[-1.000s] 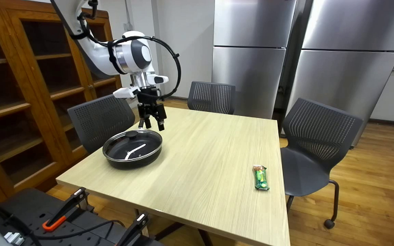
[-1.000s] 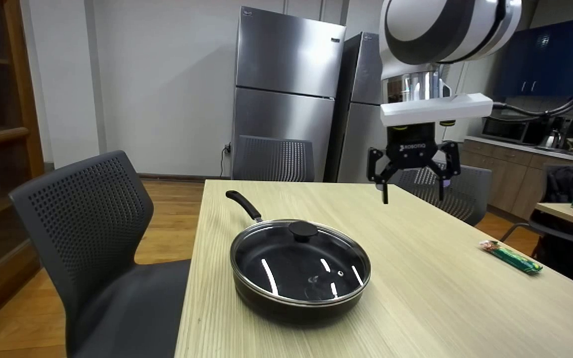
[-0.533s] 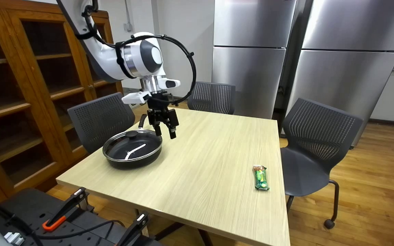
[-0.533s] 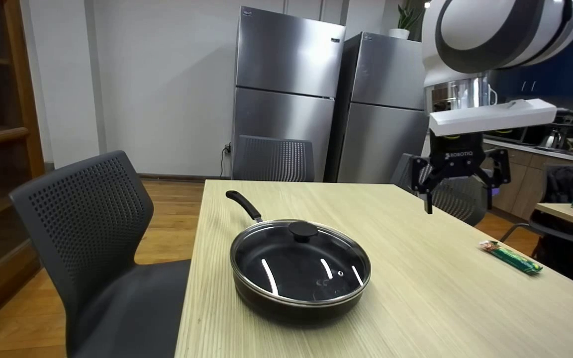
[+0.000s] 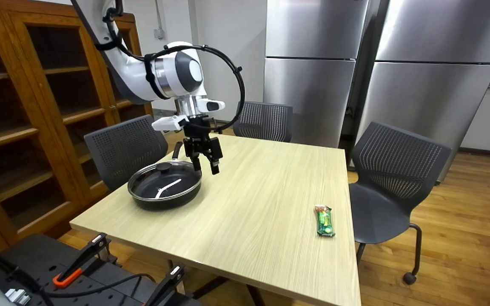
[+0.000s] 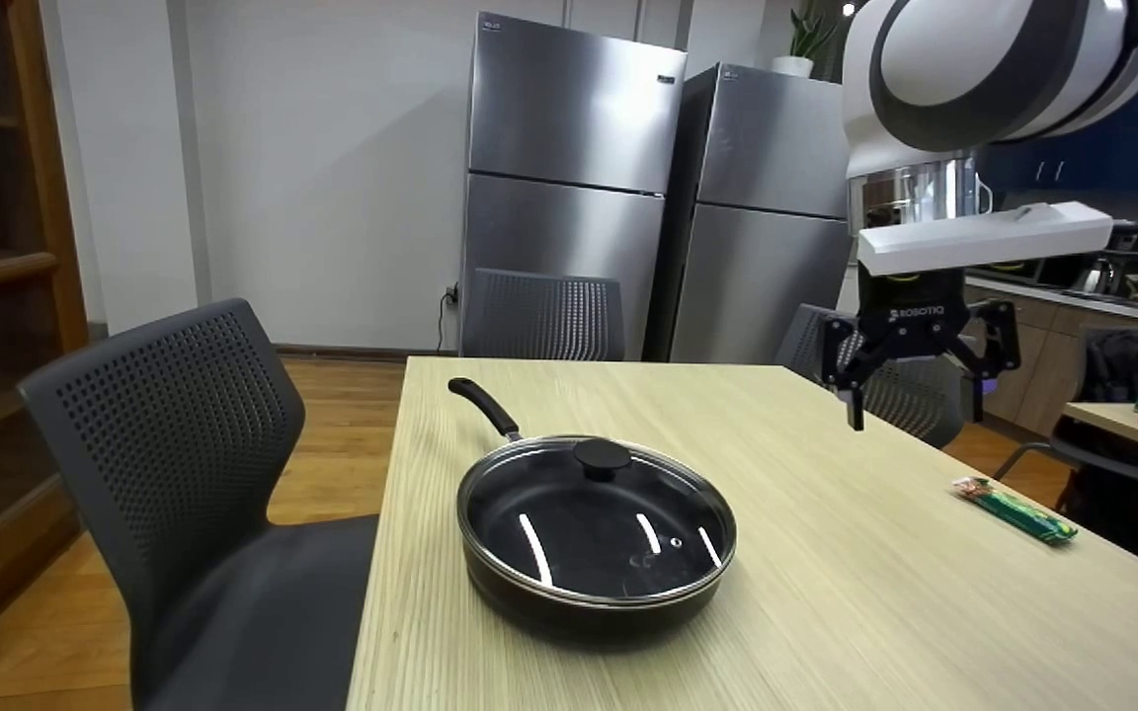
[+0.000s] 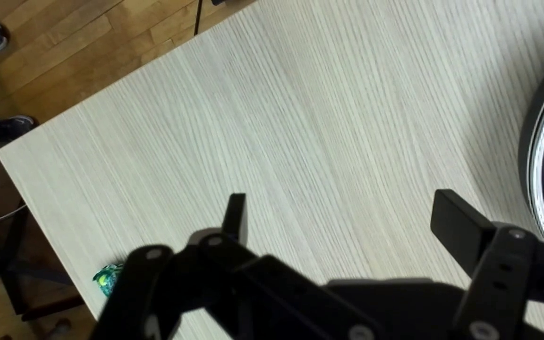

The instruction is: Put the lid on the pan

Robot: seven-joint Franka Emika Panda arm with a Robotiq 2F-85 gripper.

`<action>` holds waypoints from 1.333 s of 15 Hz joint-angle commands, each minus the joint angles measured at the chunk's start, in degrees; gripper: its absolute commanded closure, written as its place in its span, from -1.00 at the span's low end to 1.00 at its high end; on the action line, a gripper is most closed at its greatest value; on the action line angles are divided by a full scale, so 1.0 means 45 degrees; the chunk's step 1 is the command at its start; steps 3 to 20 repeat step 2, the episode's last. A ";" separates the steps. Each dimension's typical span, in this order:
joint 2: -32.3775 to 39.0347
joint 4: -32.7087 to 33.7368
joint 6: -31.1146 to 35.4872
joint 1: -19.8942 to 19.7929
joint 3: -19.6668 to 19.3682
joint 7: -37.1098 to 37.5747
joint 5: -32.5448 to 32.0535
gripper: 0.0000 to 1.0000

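The pan (image 5: 162,205) (image 6: 584,624) is round and black and stands upright on the table in both exterior views, its handle (image 6: 482,405) pointing away. The clear glass lid (image 5: 147,183) (image 6: 618,538), with metal rim and black knob (image 6: 602,458), lies flat on the pan, rim on rim. My gripper (image 5: 206,169) (image 6: 915,420) is open and empty. It hangs above the table, beside the pan and apart from it. In the wrist view the open fingers (image 7: 340,208) have only tabletop between them; the lid's rim (image 7: 538,170) shows at the right edge, and the rest is out of that view.
A green snack packet (image 5: 324,221) (image 6: 1014,511) lies on the wooden table (image 5: 262,204) near its edge; part of it shows in the wrist view (image 7: 106,278). Chairs (image 5: 394,182) (image 6: 174,474) stand around the table. A wooden cabinet (image 5: 53,127) and steel refrigerators (image 6: 569,178) stand behind.
My open gripper has moved to the right in both exterior views, away from the pan. It has hardly moved in the last half second. The lid and pan have not moved.
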 commanded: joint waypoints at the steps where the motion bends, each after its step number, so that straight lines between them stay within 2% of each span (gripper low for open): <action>1: -0.0002 0.0024 -0.0035 -0.0118 0.0112 0.0032 -0.0057 -1.00; 20: -0.0002 0.0024 -0.0035 -0.0118 0.0111 0.0032 -0.0058 -1.00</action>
